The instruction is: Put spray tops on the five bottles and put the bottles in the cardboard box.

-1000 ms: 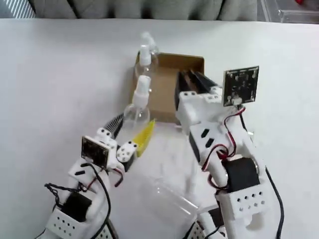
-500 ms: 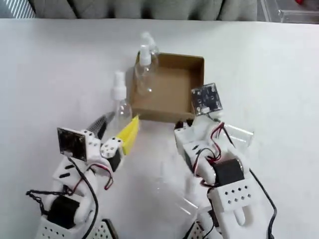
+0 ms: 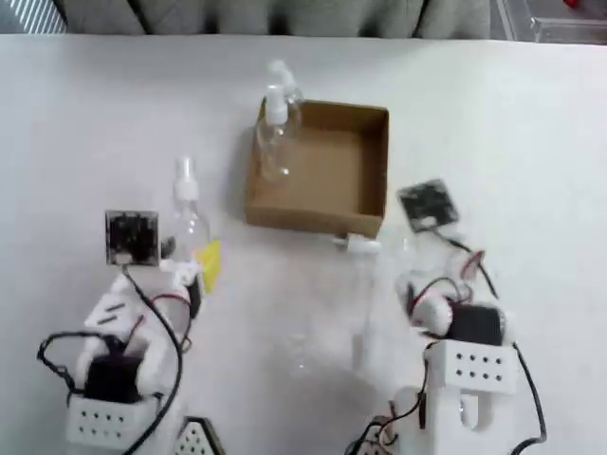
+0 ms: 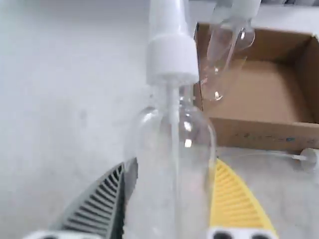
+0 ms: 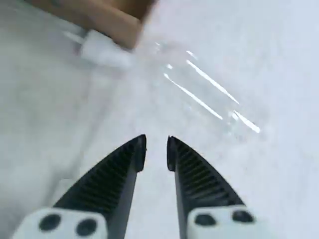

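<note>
My left gripper [image 4: 172,169] is shut on a clear bottle [image 4: 172,149] that carries a white spray top [image 4: 171,55]. It holds the bottle [image 3: 188,216] upright to the left of the cardboard box [image 3: 365,204]. Another capped bottle [image 3: 275,128] leans in the box's far left corner, and a further spray top [image 3: 279,71] shows just behind it. A loose spray top [image 3: 358,245] lies on the table against the box's near wall. My right gripper [image 5: 156,142] hangs over the table near that spray top [image 5: 102,50], open by a narrow gap and holding nothing.
Clear uncapped bottles lie on the table between the arms [image 3: 313,343], and one [image 5: 209,89] lies just ahead of my right gripper. The right arm [image 3: 460,332] sits near the table's front edge. A clear plastic container [image 3: 550,19] stands at the far right.
My left arm has pulled back and to the left, carrying the capped bottle away from the box. My right arm has drawn back from over the box to the near side.
</note>
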`<state>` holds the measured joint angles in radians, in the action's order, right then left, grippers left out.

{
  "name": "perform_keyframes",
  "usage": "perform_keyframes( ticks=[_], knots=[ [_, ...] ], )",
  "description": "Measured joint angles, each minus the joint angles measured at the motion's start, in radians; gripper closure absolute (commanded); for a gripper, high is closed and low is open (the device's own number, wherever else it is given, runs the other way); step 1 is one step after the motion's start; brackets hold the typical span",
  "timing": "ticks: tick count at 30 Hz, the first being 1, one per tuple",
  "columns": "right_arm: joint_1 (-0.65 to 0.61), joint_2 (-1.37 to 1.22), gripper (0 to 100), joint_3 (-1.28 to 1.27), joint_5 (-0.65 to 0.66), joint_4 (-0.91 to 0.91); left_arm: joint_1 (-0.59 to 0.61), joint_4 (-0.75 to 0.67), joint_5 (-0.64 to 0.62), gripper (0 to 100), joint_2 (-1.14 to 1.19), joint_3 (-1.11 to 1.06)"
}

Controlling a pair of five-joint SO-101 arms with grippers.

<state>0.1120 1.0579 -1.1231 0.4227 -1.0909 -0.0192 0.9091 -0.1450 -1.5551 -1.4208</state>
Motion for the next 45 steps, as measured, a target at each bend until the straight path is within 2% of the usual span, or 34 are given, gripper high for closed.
perform_keyframes(
  ticks=[4, 8, 11, 16, 18, 21, 23, 26, 33, 41, 45],
  knots=[
    [0.12, 0.0, 94.6, -0.118, 0.003, 0.014, 0.0, -0.037, 0.003, 98, 0.193, 0.041],
    [0.132, 0.0, 94.6, -0.244, 0.006, 0.1, 0.002, -0.043, 0.003, 98, 0.356, 0.066],
    [0.13, 0.0, 94.7, -0.272, 0.063, 0.12, 0.002, -0.043, 0.003, 97, 0.462, 0.086],
    [0.129, 0.0, 94.7, -0.273, 0.103, 0.12, 0.002, -0.054, 0.048, 86, 0.629, 0.092],
    [0.129, 0.0, 94.8, -0.275, 0.106, 0.12, 0.008, -0.066, 0.069, 87, 0.689, 0.103],
    [0.129, 0.0, 94.9, -0.275, 0.11, 0.12, 0.011, -0.106, 0.063, 94, 0.76, 0.114],
    [0.129, 0.0, 95.0, -0.275, 0.11, 0.12, 0.011, -0.146, 0.048, 94, 0.772, 0.114],
    [0.129, 0.0, 95.0, -0.275, 0.11, 0.12, 0.014, -0.183, 0.035, 98, 0.767, 0.114],
    [0.129, 0.0, 95.0, -0.278, 0.11, 0.12, 0.014, -0.198, 0.031, 98, 0.623, 0.114],
    [0.129, 0.0, 95.0, -0.278, 0.11, 0.12, 0.011, -0.198, 0.031, 98, 0.195, 0.08],
    [0.129, 0.0, 95.0, -0.278, 0.11, 0.12, -0.048, -0.198, 0.031, 98, -0.048, 0.04]
  ],
)
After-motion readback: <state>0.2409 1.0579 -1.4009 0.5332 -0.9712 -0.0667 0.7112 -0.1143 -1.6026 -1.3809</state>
